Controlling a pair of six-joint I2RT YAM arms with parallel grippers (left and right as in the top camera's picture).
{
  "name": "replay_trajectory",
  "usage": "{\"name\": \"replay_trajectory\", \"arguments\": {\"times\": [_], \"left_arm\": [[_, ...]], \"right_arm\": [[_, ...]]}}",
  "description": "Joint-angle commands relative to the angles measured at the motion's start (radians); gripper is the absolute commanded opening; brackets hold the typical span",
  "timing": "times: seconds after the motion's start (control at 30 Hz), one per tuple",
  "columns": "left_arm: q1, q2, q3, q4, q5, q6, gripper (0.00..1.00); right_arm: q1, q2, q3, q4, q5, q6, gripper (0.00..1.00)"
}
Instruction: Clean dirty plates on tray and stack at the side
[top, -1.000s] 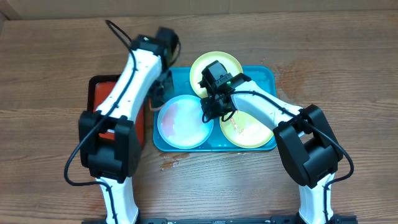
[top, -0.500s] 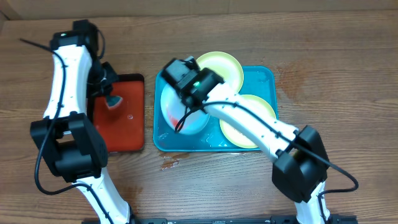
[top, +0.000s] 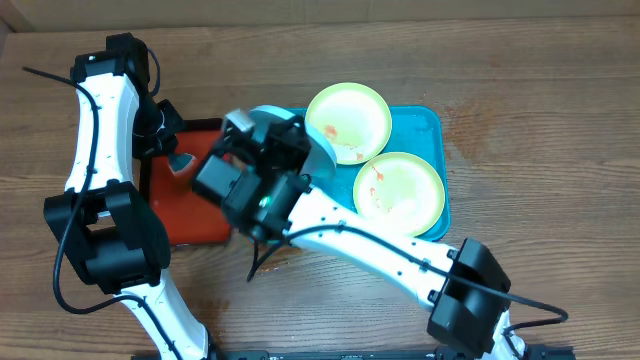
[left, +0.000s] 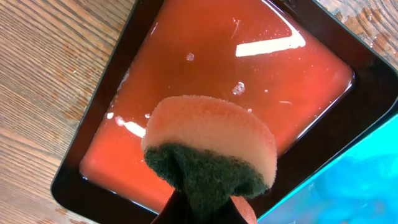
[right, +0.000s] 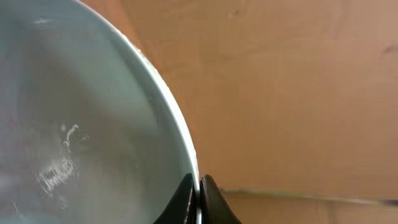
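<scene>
Tightly, right pincer (right: 199, 198) clamps a glossy round plate (right: 81, 124) edgewise (left pincer (left: 205, 208) pinches porous sponge (left: 211, 134)).

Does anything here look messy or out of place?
Yes. The rear plate and front plate, both yellow-green, carry red-orange smears, and the rear plate overhangs the turquoise tray's far rim. The wooden table shows a pale, damp-looking stain right of the tray.

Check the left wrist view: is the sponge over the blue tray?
No, the sponge is over the red-orange tray with the black rim.
</scene>
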Motion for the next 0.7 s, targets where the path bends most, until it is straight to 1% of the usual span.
{"name": "replay_trajectory", "arguments": {"times": [0.0, 0.1, 0.17, 0.2, 0.23, 0.27, 0.33, 0.37, 0.4, 0.43, 0.57, 0.63, 0.67], "left_arm": [[-0.008, -0.003, 0.011, 0.001, 0.008, -0.01, 0.04], [-0.008, -0.003, 0.011, 0.001, 0.008, -0.01, 0.04], [-0.008, -0.003, 0.011, 0.001, 0.008, -0.01, 0.04], [-0.008, -0.003, 0.011, 0.001, 0.008, -0.009, 0.04], [-0.008, -0.003, 0.011, 0.001, 0.008, -0.01, 0.04], [-0.008, -0.003, 0.011, 0.001, 0.008, -0.009, 0.04], [-0.008, -0.003, 0.011, 0.0, 0.008, -0.009, 0.04], [-0.008, -0.003, 0.011, 0.001, 0.009, -0.01, 0.05], [-0.008, -0.003, 0.011, 0.002, 0.009, -0.01, 0.04], [-0.008, -0.003, 0.011, 0.004, 0.009, -0.01, 0.04], [-0.008, -0.003, 0.011, 0.008, 0.008, -0.01, 0.04], [-0.008, -0.003, 0.011, 0.01, 0.008, -0.009, 0.04], [-0.008, -0.003, 0.011, 0.012, 0.008, -0.009, 0.04]], "right_arm": [[0.005, -0.036, 0.027, 0.036, 0.122, -0.117, 0.04], [0.004, -0.036, 0.027, 0.04, 0.126, -0.111, 0.04], [-0.002, -0.036, 0.027, 0.039, 0.113, -0.069, 0.04], [-0.008, -0.036, 0.027, 0.025, 0.083, -0.024, 0.04], [-0.017, -0.036, 0.027, -0.011, 0.008, 0.039, 0.04], [-0.027, -0.036, 0.027, -0.058, -0.104, 0.071, 0.04], [-0.064, -0.036, 0.025, -0.132, -0.385, 0.065, 0.04], [-0.086, -0.035, 0.024, -0.146, -0.475, 0.064, 0.04], [-0.106, -0.034, 0.024, -0.154, -0.512, 0.07, 0.04], [-0.121, -0.036, 0.026, -0.162, -0.504, 0.095, 0.04], [-0.14, -0.09, 0.034, -0.14, -0.349, 0.232, 0.04], [-0.141, -0.125, 0.034, -0.108, -0.394, 0.233, 0.04], [-0.141, -0.133, 0.034, -0.101, -0.448, 0.232, 0.04]]}}
